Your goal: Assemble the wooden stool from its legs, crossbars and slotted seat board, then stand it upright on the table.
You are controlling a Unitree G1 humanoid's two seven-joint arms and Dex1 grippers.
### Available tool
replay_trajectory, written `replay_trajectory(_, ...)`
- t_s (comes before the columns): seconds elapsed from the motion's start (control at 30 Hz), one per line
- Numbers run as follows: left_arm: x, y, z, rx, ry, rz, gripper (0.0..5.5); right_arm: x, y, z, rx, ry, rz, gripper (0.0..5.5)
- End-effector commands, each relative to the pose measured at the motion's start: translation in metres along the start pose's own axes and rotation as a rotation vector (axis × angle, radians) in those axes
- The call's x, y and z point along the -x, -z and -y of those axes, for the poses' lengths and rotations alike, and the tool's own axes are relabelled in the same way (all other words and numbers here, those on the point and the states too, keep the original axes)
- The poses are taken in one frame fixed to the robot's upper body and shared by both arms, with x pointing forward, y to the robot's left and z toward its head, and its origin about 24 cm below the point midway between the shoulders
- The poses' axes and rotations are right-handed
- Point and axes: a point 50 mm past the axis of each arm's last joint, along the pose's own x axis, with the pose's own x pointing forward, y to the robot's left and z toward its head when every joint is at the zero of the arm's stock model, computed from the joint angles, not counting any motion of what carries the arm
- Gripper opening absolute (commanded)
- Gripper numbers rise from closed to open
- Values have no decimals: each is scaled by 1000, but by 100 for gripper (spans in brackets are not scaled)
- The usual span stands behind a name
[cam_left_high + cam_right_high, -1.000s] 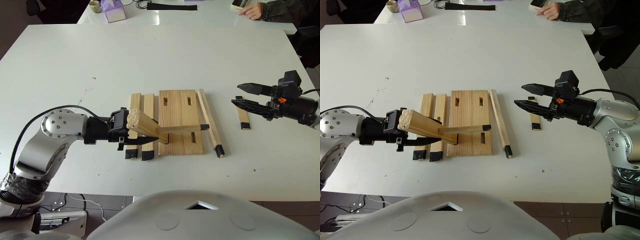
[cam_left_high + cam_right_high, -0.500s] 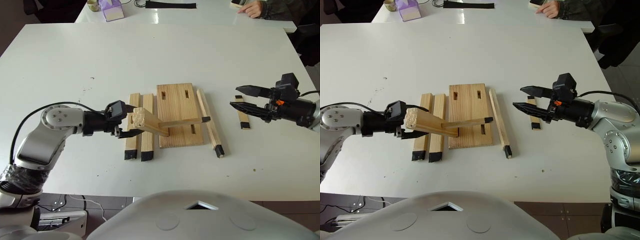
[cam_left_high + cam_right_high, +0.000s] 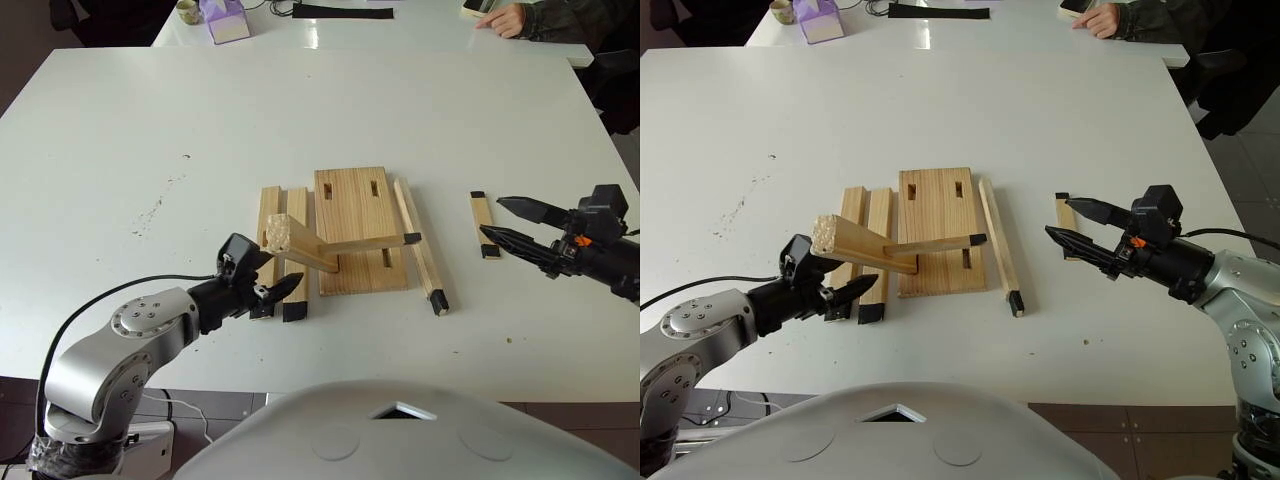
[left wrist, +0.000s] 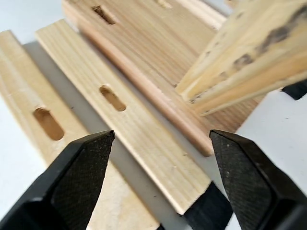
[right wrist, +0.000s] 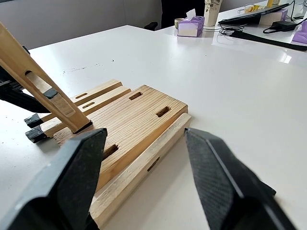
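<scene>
The slotted seat board (image 3: 362, 225) lies flat mid-table. A wooden leg (image 3: 298, 250) stands tilted on its near-left part, held by nothing, and a thin bar with a black tip (image 3: 385, 242) sticks out of it over the board. Two more legs (image 3: 268, 215) lie flat left of the board, a long bar (image 3: 420, 245) lies along its right side, and a short crossbar (image 3: 478, 210) lies farther right. My left gripper (image 3: 278, 290) is open, low over the flat legs' black ends (image 4: 206, 211). My right gripper (image 3: 492, 217) is open beside the short crossbar.
A second table at the back carries a tissue box (image 3: 225, 20), a cup (image 3: 187, 10) and a black strip (image 3: 340, 12). The white table (image 3: 200, 120) is bare to the left and behind the parts. Its front edge runs just below my left gripper.
My left gripper has let go of the tilted leg, opened and drawn back toward the table's front edge. The leg stays standing on the board. My right gripper has pulled back to the right.
</scene>
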Motion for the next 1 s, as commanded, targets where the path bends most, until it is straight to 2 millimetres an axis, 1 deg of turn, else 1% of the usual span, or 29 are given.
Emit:
replay_trajectory(0.03, 4, -2, -4, -21, -96, -28, 369, 2, 1, -6, -16, -1, 5, 295)
replay_trajectory(0.1, 5, -3, -4, -30, -123, -46, 369, 2, 2, -5, -19, 5, -1, 295)
replay_trajectory(0.2, 5, -2, -1, 16, -149, -47, 369, 2, 3, -5, -21, 5, -5, 295)
replay_trajectory(0.33, 5, 10, -2, 91, -194, -95, 369, 4, 5, -8, -32, 15, -5, 295)
replay_trajectory(0.43, 7, 22, 3, 118, -194, -150, 369, 3, 6, -9, -39, 14, -5, 295)
replay_trajectory(0.63, 12, 30, -11, 53, -215, -235, 369, 6, 12, -17, -60, 46, 2, 295)
replay_trajectory(0.8, 12, 33, -35, 37, -282, -254, 369, 4, 15, -21, -68, 60, 10, 295)
replay_trajectory(0.9, 8, 38, -42, 42, -280, -268, 369, 4, 14, -21, -66, 63, 15, 295)
replay_trajectory(0.97, 1, 41, -46, 98, -266, -243, 369, 5, 14, -20, -62, 69, 16, 295)
replay_trajectory(1.0, -2, 44, -50, 123, -266, -236, 350, 5, 13, -19, -59, 71, 16, 295)
